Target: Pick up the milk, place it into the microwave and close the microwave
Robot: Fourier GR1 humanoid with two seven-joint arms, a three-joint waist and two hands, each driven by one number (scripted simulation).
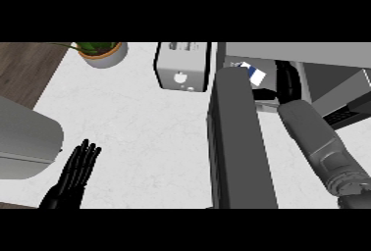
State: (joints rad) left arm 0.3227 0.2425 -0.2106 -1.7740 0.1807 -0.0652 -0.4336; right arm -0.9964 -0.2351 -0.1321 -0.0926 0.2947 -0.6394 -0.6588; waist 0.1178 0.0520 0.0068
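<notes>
Right hand (pixel 288 78) inside microwave (pixel 319 51), beside milk carton (pixel 251 71) at cavity mouth, behind open door (pixel 239 142); cannot tell whether it holds carton. Risks: carton tips as arm withdraws; closing door catches forearm. Left hand (pixel 78 166) rests open, lower left

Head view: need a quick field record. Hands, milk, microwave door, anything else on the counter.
left hand: open, fingers straight, resting at lower left over the counter
right hand: in the microwave opening, beside the milk; grip not visible
milk: white and blue carton, at the opening, partly hidden by the door
microwave door: open
other: toaster, potted plant, both at the far side
</notes>
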